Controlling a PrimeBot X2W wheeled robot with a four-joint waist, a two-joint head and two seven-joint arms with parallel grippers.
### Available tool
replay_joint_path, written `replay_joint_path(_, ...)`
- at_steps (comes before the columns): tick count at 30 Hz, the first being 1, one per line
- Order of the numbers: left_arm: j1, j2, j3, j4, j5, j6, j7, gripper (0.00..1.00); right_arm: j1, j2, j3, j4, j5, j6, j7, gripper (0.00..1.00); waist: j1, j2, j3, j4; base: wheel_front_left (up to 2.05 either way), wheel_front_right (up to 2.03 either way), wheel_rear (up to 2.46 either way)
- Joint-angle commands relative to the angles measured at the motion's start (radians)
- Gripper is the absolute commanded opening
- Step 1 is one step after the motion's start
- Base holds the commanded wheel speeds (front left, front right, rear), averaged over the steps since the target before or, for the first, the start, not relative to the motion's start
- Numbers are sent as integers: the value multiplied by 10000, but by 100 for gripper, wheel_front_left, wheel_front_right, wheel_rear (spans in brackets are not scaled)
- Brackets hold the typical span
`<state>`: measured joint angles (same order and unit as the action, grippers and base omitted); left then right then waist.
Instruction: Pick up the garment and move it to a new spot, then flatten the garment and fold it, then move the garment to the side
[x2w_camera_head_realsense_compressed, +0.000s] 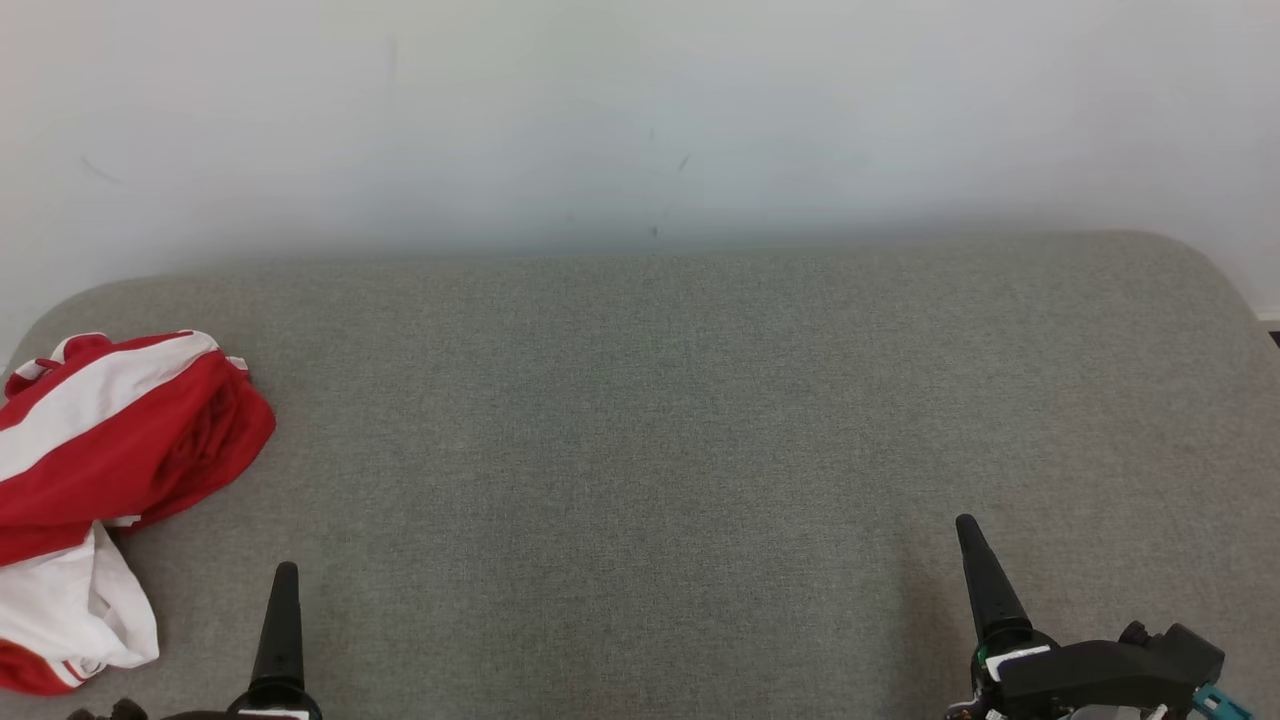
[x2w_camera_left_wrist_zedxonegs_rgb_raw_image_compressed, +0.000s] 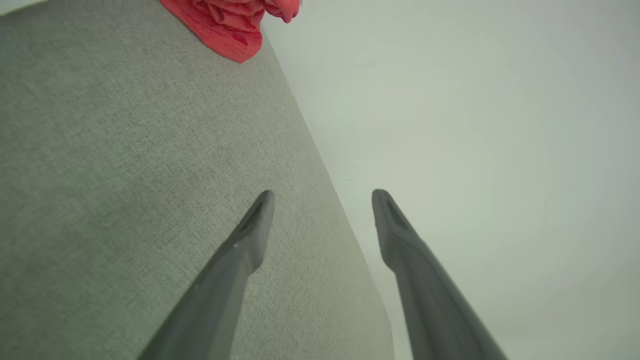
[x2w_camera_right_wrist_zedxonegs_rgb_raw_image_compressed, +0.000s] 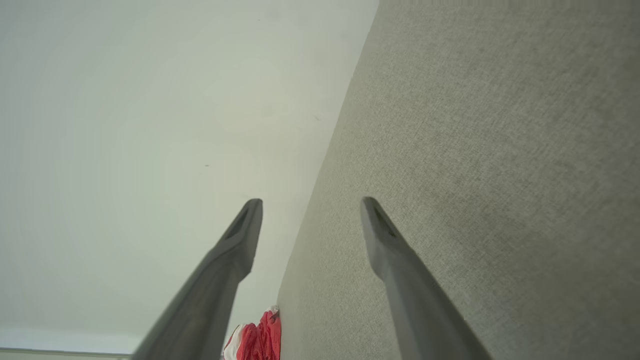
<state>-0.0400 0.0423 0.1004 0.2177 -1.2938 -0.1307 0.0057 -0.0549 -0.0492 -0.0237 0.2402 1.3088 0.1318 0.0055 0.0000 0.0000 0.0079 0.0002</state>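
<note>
Where the left jaws stand: wide apart, gripping nothing; in the left wrist view one of the fingers (x2w_camera_left_wrist_zedxonegs_rgb_raw_image_compressed: 247, 240) shows against the grey cloth, the other against the white wall.
Right jaws: just as wide and empty; one of the fingers (x2w_camera_right_wrist_zedxonegs_rgb_raw_image_compressed: 387, 250) lies over the grey cloth, its partner against the wall.
Left arm pose: low at the near edge, lower left of the head view, a single dark finger (x2w_camera_head_realsense_compressed: 280, 630) pointing up toward the wall, almost straight.
Right arm pose: lower right of the head view, its finger (x2w_camera_head_realsense_compressed: 985, 585) leaning left, the black wrist body (x2w_camera_head_realsense_compressed: 1100, 670) lying crosswise behind it.
Garment (x2w_camera_head_realsense_compressed: 100, 470): red and white, bunched in a heap at the surface's far left edge, near the left finger but apart from it; well apart from the right arm.
Surface (x2w_camera_head_realsense_compressed: 640, 420): grey woven fabric with rounded corners, set against the wall (x2w_camera_head_realsense_compressed: 640, 120).
</note>
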Motion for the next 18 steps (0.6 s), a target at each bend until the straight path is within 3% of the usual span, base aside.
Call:
replay_joint_path(1,-18,60,-33,-227,529,0,-131,100,-59,-8,75,-211,-481,-4,-131,100,0,-1,2,0,0,0,0)
replay_joint_path(18,269,73,-313,-520,4404,372,-794,100,15,-10,446,-317,-4370,-7,-797,100,0,-1,1,-36,0,0,0)
